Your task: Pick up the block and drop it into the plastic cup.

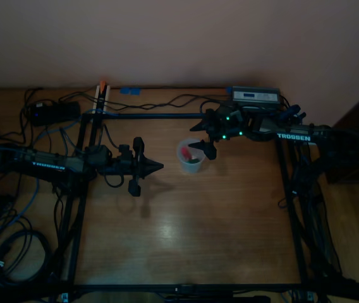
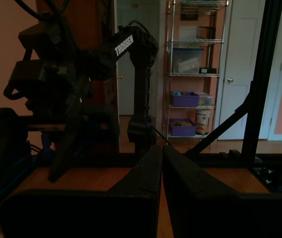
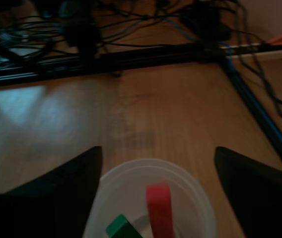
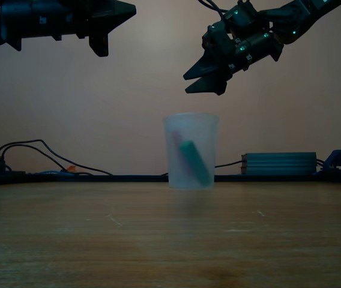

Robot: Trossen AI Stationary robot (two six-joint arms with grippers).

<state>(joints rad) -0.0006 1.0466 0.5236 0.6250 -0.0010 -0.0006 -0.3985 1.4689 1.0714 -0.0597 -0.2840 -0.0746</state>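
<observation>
Two pieces, the pink-red block point(image 3: 160, 210) and a green piece point(image 3: 122, 227), already sit inside the translucent plastic cup point(image 3: 193, 191), so the wide-open, empty right gripper point(image 3: 158, 166) should draw back to the right, already above the rim.

- Wooden table point(image 1: 186, 221), bare across most of its top.
- Plastic cup point(image 1: 190, 156) stands upright near the table's middle, toward the far edge.

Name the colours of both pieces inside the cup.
Red piece and green piece, clearest in the right wrist view.
</observation>
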